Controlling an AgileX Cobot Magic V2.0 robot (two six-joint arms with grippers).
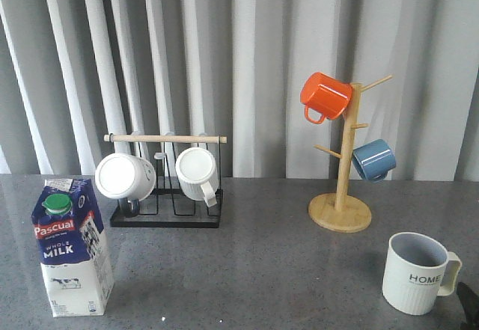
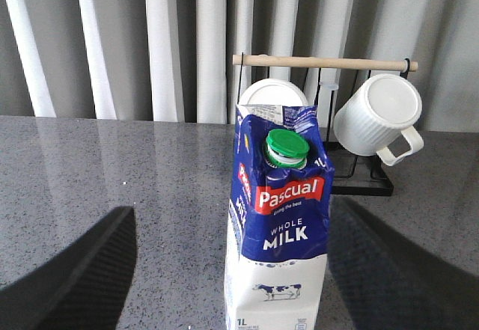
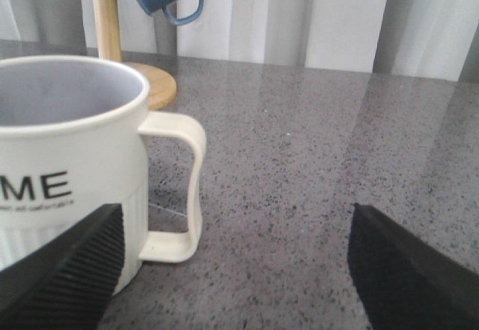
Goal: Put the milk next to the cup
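The milk (image 1: 71, 248) is a white and blue carton with a red "Pascual" band and a green cap. It stands upright at the table's front left. In the left wrist view the milk (image 2: 278, 240) stands between the wide-apart fingers of my left gripper (image 2: 233, 270), which is open and grips nothing. The cup (image 1: 419, 272), cream-white and ribbed with "HOME" on it, stands at the front right, handle to the right. In the right wrist view the cup (image 3: 67, 158) is beside one finger (image 3: 71, 270) of my open, empty right gripper (image 3: 233, 259).
A black wire rack (image 1: 166, 214) with a wooden bar holds two white mugs (image 1: 125, 175) at the back left. A wooden mug tree (image 1: 341, 210) carries an orange mug (image 1: 325, 96) and a blue mug (image 1: 373, 159) at the back right. Grey curtains hang behind the table.
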